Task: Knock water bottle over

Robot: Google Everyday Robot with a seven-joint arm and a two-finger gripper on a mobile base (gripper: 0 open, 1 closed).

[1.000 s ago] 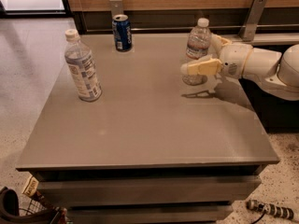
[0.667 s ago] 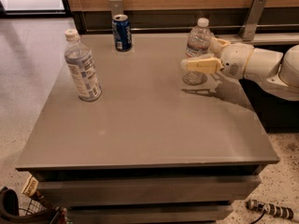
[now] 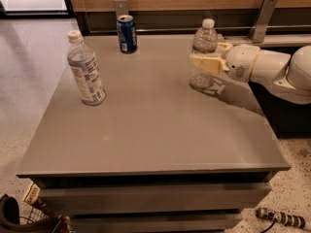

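The clear ribbed thin-plastic water bottle with a white cap (image 3: 203, 40) stands upright near the far right edge of the grey table top (image 3: 146, 130), in the same spot as one second ago. The white arm's cream two-finger gripper (image 3: 206, 57) has shifted slightly and now sits at mid-body height on the bottle. Its fingers (image 3: 206, 63) are closing, one across the front of the bottle and one behind it; firm contact cannot be confirmed. The task is not yet complete. A higher position would give better leverage for tipping. The bluish-grey bottle with a white printed label (image 3: 86, 76) and the blue soda can (image 3: 127, 34) stand well apart from the bottle.
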